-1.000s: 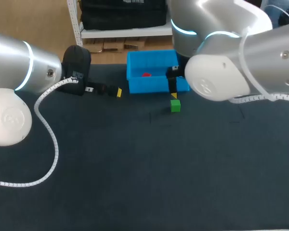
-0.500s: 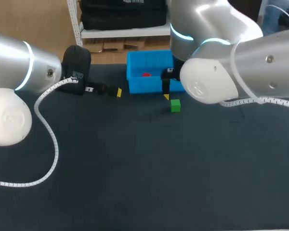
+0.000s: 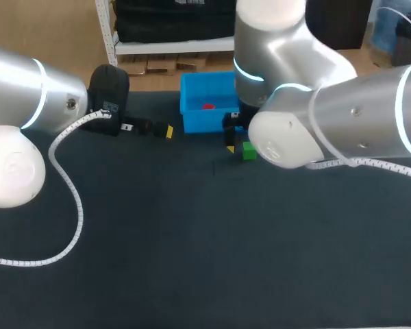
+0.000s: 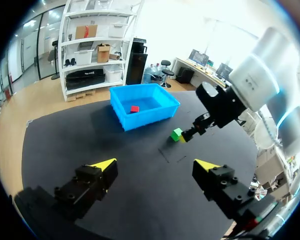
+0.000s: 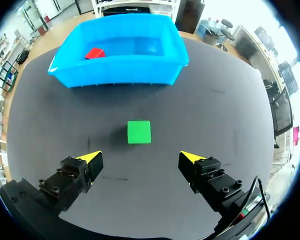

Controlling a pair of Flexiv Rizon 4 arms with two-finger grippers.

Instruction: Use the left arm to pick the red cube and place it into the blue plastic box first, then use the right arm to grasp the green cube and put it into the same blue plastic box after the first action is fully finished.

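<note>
red cube (image 5: 94, 53) sits inside blue plastic box (image 5: 115, 75), so step one looks done; left gripper (image 4: 155, 164) holds clear of the box, wide open, empty; right gripper (image 5: 141, 157) spread wide, empty, poised over green cube (image 5: 139, 132) on the desk (image 5: 200, 120) near the box front, apparently lining up the grasp

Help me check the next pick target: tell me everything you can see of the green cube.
The green cube is small and bright green, with plain matte faces and crisp edges; its material is unclear, perhaps plastic or wood. It sits flat on the dark table, short of the blue plastic box's near wall and clear of it. Nothing touches it. The right tool hovers open above, with the cube ahead of and between its fingers, ungrasped.
</note>
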